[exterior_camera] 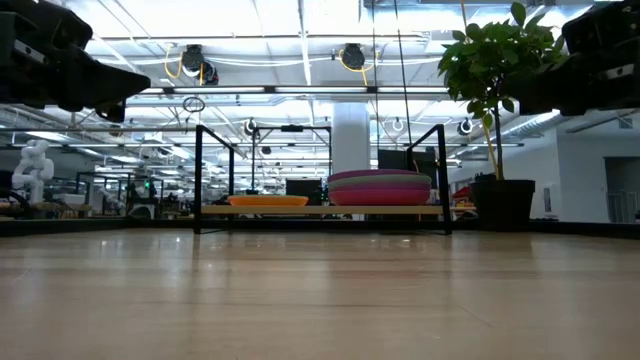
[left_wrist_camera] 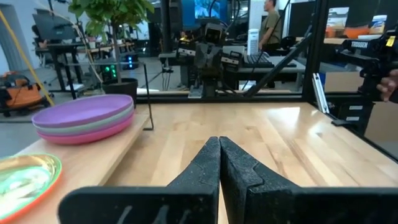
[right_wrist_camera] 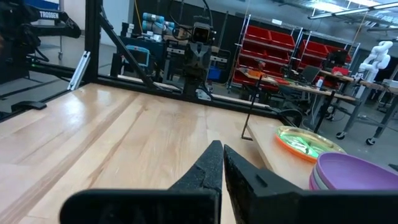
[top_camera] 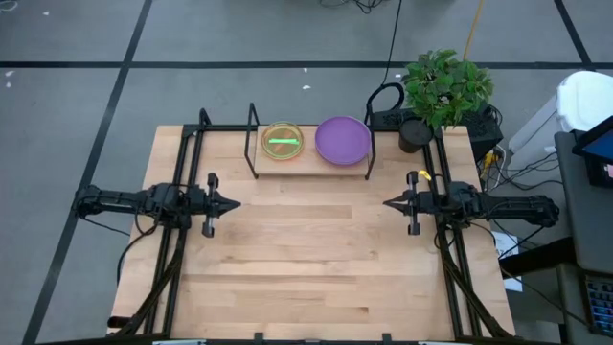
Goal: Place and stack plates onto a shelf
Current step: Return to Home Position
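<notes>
Left hand [top_camera: 234, 203], fingers pressed together and empty, is hovering over the bench [top_camera: 306, 273]. Beyond and between both hands, the shelf [top_camera: 311, 167] is carrying stacked small plates [top_camera: 283, 141], then large plates [top_camera: 342, 140]. Right hand [top_camera: 389, 203] likewise. Plates probably light, stiff, slick: grip rims.

Overhead, table-level and two facing wrist views, all sharing the shelf [top_camera: 308, 165].

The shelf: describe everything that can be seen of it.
The shelf is a short light-wood plank carried on black bent-metal frames at its two ends. It stands level near the far edge of the tabletop, with the plank raised a little above it. Two stacks rest on it side by side, apart: small plates with green on top, and large plates with purple on top.
</notes>
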You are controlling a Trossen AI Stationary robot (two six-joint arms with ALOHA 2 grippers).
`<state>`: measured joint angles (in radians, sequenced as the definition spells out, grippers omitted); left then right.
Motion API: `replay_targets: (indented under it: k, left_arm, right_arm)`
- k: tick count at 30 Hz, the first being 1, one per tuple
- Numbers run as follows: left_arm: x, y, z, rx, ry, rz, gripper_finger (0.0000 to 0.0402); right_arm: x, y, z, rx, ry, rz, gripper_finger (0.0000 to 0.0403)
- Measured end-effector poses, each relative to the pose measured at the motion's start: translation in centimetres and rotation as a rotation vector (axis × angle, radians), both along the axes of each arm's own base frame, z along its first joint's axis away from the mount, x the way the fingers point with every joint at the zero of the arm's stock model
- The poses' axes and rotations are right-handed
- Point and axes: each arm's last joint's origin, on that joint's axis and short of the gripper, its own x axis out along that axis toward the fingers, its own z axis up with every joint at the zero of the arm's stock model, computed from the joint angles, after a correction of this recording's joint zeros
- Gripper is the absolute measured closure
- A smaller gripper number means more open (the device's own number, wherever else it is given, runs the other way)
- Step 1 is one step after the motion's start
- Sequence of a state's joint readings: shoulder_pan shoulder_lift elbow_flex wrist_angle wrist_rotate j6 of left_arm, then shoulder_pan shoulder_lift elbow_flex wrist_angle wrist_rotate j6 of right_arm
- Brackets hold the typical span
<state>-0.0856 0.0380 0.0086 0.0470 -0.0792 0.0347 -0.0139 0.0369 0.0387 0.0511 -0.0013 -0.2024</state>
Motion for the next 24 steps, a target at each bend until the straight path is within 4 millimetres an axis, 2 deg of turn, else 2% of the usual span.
replay_targets:
  k: [24]
  left_arm:
    - [-0.01, 0.00, 0.27, -0.014, -0.026, 0.001, 0.0394]
  right_arm:
    - [0.00, 0.00, 0.08, 0.004, -0.008, 0.000, 0.0403]
